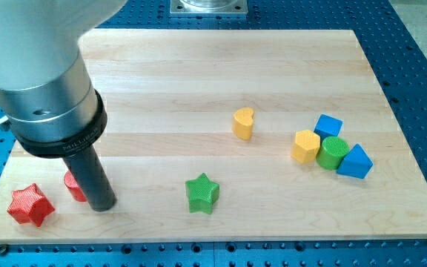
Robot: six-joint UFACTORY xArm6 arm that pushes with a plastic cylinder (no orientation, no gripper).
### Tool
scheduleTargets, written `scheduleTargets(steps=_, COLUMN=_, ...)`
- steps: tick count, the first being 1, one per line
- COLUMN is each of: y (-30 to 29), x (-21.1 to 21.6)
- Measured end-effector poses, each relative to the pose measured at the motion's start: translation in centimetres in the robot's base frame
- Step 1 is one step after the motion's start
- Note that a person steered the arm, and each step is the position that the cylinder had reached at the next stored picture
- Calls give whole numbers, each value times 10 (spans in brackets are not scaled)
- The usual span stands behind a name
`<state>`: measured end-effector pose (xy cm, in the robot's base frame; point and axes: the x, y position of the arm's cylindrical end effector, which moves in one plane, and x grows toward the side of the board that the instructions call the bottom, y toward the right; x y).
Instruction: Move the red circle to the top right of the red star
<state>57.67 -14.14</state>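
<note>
Tip point(103, 205) seemingly touching red circle point(73, 185)

No text on the arm's dark collar point(58, 137) is readable.

This looks like a robotics lab or test bench — a pale wooden board point(221, 67) lies flat on a blue metal table point(421, 44) drilled with a regular grid of mounting holes. A grey metal base plate point(208, 7) sits at the view's top edge, and a thick grey robot arm point(35, 67) reaches over the board — nothing domestic shows.
</note>
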Motion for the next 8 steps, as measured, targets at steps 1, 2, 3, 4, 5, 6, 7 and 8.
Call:
scheduleTargets(steps=1, y=-4, x=-16)
scheduleTargets(steps=2, y=-15, x=-25)
scheduleTargets(steps=3, y=-3, x=-31)
scheduleTargets(steps=4, y=-8, x=-47)
scheduleTargets(steps=5, y=-18, x=-46)
scheduleTargets(steps=6, y=-27, x=-43)
scheduleTargets(steps=7, y=-46, x=-36)
scheduleTargets(steps=8, y=-54, x=-35)
